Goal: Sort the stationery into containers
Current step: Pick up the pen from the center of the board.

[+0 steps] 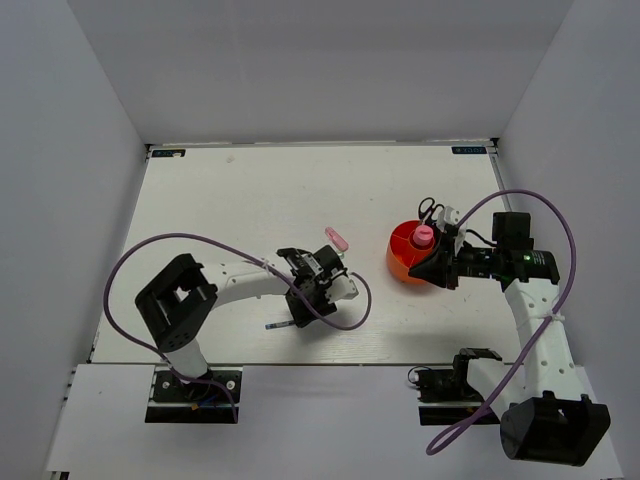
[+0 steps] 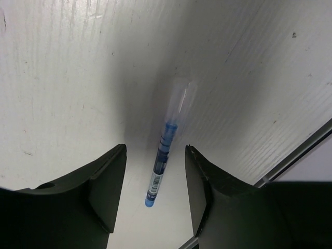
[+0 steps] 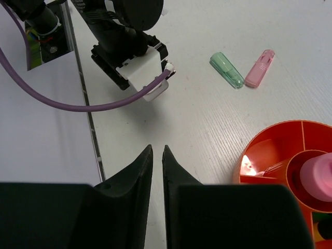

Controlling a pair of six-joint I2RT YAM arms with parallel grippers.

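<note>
The overhead camera sits above and behind the robot, looking down on the whole table (image 1: pixel 250 200) from far off. The left wrist camera hangs close over the tabletop and faces down at a pen (image 2: pixel 162 171), which the overhead view shows only as a small sliver. The right wrist camera looks down and across from higher up, sharing the orange cup (image 3: pixel 270 150), pink marker (image 3: pixel 259 68) and left arm (image 3: pixel 129 46) with the overhead view.

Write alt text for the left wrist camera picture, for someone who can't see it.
A thin blue pen with a clear cap lies on the white table, between the two dark fingers of the open left gripper. A gap shows on each side of the pen.
</note>
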